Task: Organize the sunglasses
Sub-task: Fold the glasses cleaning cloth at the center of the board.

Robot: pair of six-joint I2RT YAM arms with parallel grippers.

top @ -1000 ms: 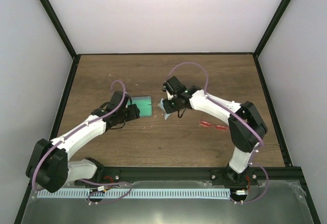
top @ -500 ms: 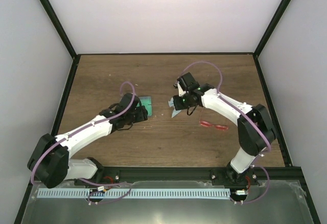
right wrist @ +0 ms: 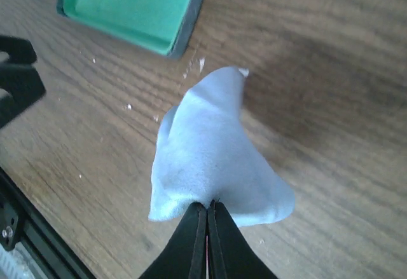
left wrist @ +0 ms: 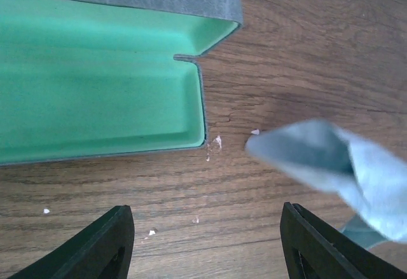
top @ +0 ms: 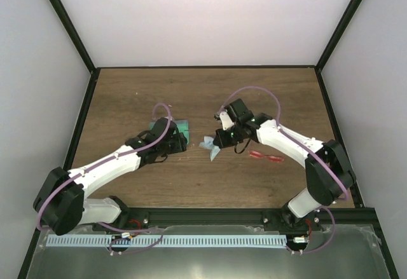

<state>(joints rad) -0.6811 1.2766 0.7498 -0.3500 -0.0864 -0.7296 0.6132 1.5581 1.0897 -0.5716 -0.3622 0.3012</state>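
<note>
Cloth (right wrist: 216,145) hangs pinched in my closed right gripper (right wrist: 208,210), seemingly lifted; my left gripper (left wrist: 206,241) gapes empty near the case (left wrist: 95,88); sunglasses (top: 266,157) lie apart.

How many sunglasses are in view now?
1: the sunglasses lie on the table, right of the cloth. The open case is only partly in view; its visible part holds none.

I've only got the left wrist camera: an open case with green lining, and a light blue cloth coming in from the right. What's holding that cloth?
Observer: The right fingers are shut on the light blue cloth, pinching one edge.
Operator: Where are the sunglasses?
Observer: The red sunglasses lie on the table, right of the cloth, beside the right forearm and apart from the case.
</note>
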